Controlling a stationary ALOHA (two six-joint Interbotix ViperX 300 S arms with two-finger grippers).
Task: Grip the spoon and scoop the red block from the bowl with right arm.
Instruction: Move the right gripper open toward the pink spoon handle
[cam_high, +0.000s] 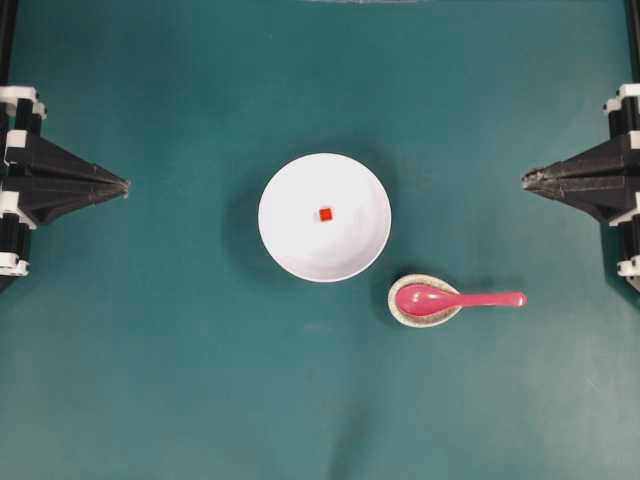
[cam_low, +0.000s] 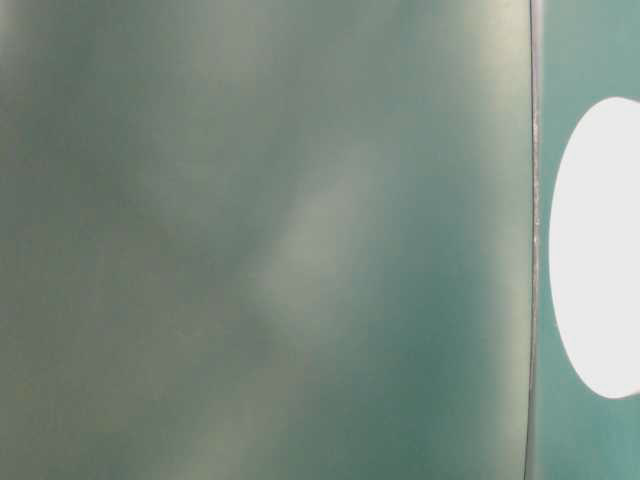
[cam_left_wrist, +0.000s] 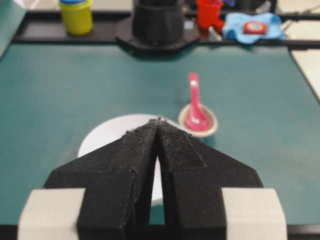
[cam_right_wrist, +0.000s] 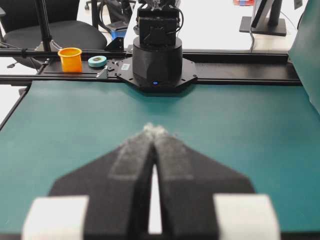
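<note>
Green matting (cam_high: 180, 400) covers the whole table, and nearly everything I need sits around its middle. My right gripper (cam_high: 526, 180) waits at the right edge, fingers pressed together to a point with nothing between them; from my right wrist view the pads (cam_right_wrist: 131, 152) meet at the tip, with only a thin slit showing further back. My left gripper (cam_high: 126, 185) mirrors it at the left edge, also closed and empty. I judge both are parked back there so the working area is unobstructed and the job has not begun.

At the centre of the table stands the bowl (cam_high: 300, 250), wide and white, and the red block (cam_high: 326, 213) lies alone near the middle of its floor, clear of the walls. That should leave room for a scoop to slide under it from the side.

Just beside the bowl, toward the near-right, the spoon (cam_high: 455, 298) lies with its scoop cradled in a small speckled rest dish (cam_high: 400, 312). Its handle sticks straight out past the dish rim toward my right edge. I take that as deliberate: the dish props the handle end off the mat and points it at me, so my fingers can get around it.

First I must open the jaws, then reach in along that handle.
</note>
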